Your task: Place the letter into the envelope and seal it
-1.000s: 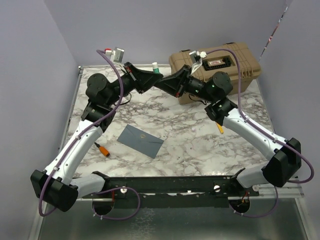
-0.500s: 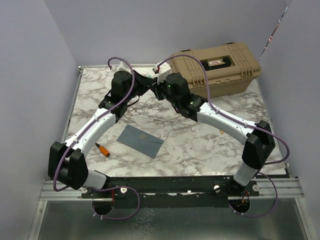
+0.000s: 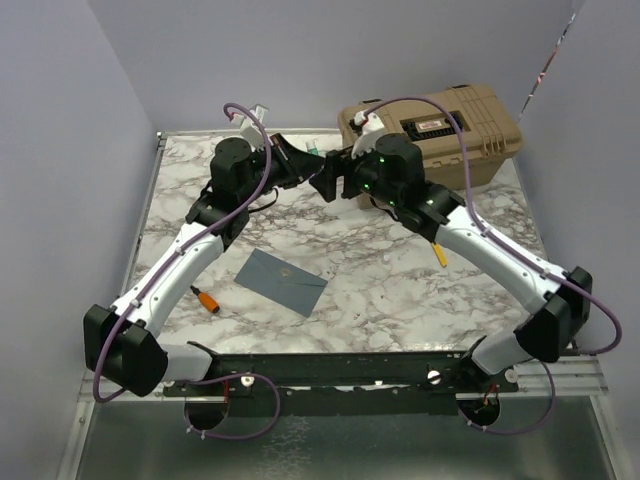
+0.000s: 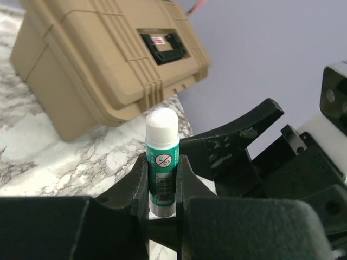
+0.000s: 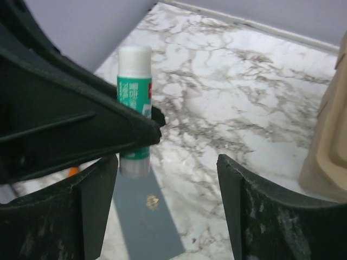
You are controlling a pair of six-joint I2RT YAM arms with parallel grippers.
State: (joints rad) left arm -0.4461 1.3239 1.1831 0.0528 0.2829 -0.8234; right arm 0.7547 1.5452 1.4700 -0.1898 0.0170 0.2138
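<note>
Slate-grey envelope (image 3: pixel 281 281) lies flat on the marble counter (image 3: pixel 380 270), well apart from the tan hard case (image 3: pixel 470 130), on its near-left side. Just left of that case, the left tool (image 4: pixel 162 179) clamps a green glue stick (image 4: pixel 161 162); the right tool (image 5: pixel 167 162) gapes beside it, released.

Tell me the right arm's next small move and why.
Likely ease the open right gripper forward and close on the white cap of the glue stick: the left gripper holds the stick, cap on, just ahead of it.
</note>
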